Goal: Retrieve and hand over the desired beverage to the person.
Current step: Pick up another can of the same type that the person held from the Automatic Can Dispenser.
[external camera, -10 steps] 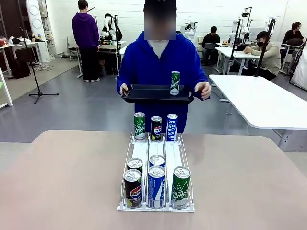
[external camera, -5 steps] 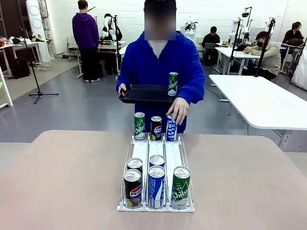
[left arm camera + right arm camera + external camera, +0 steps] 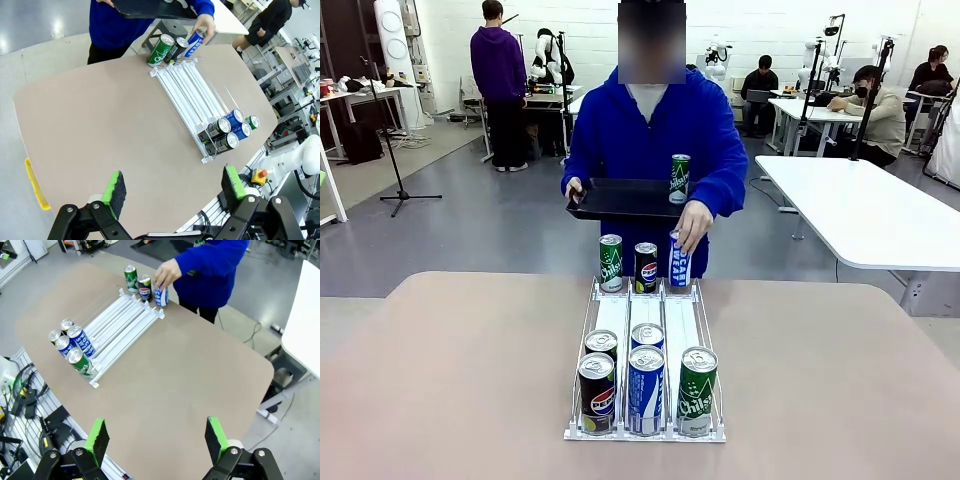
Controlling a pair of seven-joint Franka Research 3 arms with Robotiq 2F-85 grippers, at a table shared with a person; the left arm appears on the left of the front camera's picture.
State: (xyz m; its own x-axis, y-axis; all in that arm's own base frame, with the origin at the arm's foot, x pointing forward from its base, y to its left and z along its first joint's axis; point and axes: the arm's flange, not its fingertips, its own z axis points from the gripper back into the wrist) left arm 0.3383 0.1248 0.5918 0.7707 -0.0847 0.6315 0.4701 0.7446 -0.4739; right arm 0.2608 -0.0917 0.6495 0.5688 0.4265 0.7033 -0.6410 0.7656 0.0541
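Far beyond our left gripper [image 3: 173,182] and right gripper [image 3: 156,432], both spread wide and empty, the person's hand [image 3: 693,218] gripped the blue can [image 3: 678,264] at the rack's [image 3: 617,315] far end.

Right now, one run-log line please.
person: hand on blue can, rack far end | tray: one green can | left fingers: open | right fingers: open
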